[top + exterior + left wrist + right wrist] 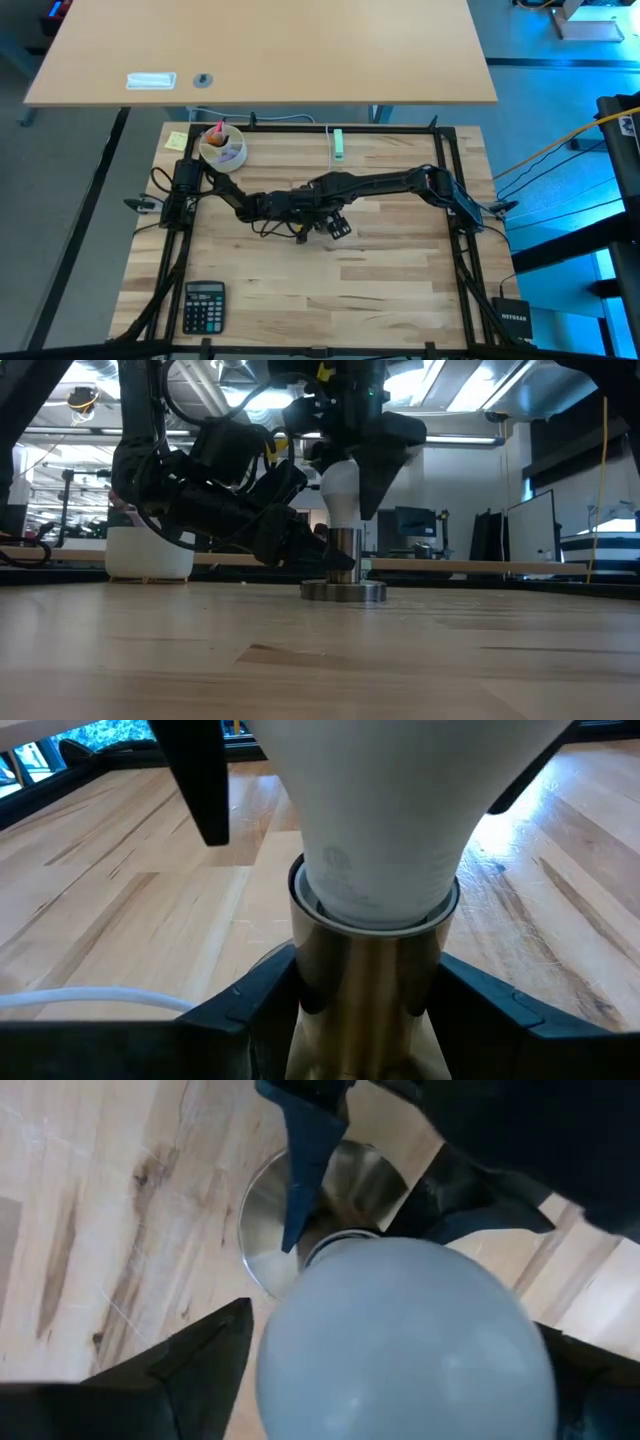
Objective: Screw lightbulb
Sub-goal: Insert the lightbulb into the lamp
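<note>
Standing upright in the middle of the table, the lightbulb point(339, 485) sits with its narrow end down inside the metal socket point(343, 555), whose round flat base point(343, 591) rests on the wood. The right gripper point(352, 465) hangs over it from above, its dark fingers point(195, 1355) set on either side of the white globe; whether they press the glass or stand just off it cannot be told. The left gripper point(300, 550) reaches in low from the side and is clamped on the socket's barrel, one finger point(250, 1000) on each side of it. A thin white cord point(90, 998) trails away from the socket across the boards.

The table point(380, 290) is pale butcher-block wood inside a dark metal frame. On it stand a white cup point(222, 148) holding small items near the left arm's base, a pale green plug block point(339, 144) at the far edge, and a calculator point(204, 306) near the front corner on the left. Beyond the frame is a larger tan tabletop point(300, 50). The low view shows an open workshop behind, with ceiling lights point(450, 385) and monitors point(530, 525) on benches.
</note>
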Controlling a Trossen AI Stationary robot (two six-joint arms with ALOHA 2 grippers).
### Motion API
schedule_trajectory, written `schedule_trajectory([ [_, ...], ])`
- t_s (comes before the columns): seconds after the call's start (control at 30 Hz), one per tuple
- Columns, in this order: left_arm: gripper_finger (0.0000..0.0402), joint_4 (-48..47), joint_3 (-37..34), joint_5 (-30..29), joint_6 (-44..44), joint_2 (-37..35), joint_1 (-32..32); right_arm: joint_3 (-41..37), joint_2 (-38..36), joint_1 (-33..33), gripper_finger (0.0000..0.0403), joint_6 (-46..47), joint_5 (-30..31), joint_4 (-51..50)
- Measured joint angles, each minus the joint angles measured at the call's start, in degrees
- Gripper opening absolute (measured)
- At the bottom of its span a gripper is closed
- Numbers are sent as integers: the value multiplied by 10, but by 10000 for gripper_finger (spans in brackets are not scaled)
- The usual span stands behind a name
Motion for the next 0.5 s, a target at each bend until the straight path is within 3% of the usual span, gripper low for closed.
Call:
schedule_trajectory([
  [0.27,189,0,0,0,0,0,-1,0,0,-1,270,5,3,0],
  [0.5,189,0,0,0,0,0,-2,1,0,-2,280,78,-10,0],
])
